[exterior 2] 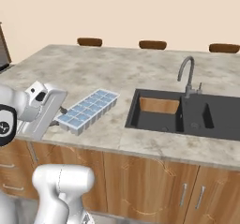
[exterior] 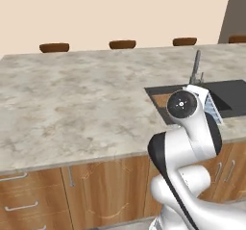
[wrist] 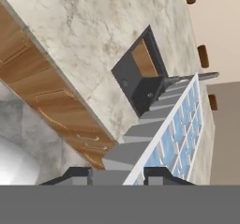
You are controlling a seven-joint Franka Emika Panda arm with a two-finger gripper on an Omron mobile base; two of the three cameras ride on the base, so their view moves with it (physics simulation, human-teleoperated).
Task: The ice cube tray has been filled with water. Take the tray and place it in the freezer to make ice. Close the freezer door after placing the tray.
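Now gripper [exterior 2: 62, 109] clamped on ice cube tray [exterior 2: 89, 109] end, tray lifted over counter [exterior 2: 93, 68], left of sink [exterior 2: 187, 115].

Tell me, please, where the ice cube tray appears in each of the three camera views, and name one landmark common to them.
Left base view: ice cube tray at right of centre, mostly hidden behind the arm, before the sink.
Right base view: the tray at left of centre, held at its near end, left of the sink.
Hand view: the tray runs from bottom centre towards upper right, between the fingers.
Shared landmark: the black sink.
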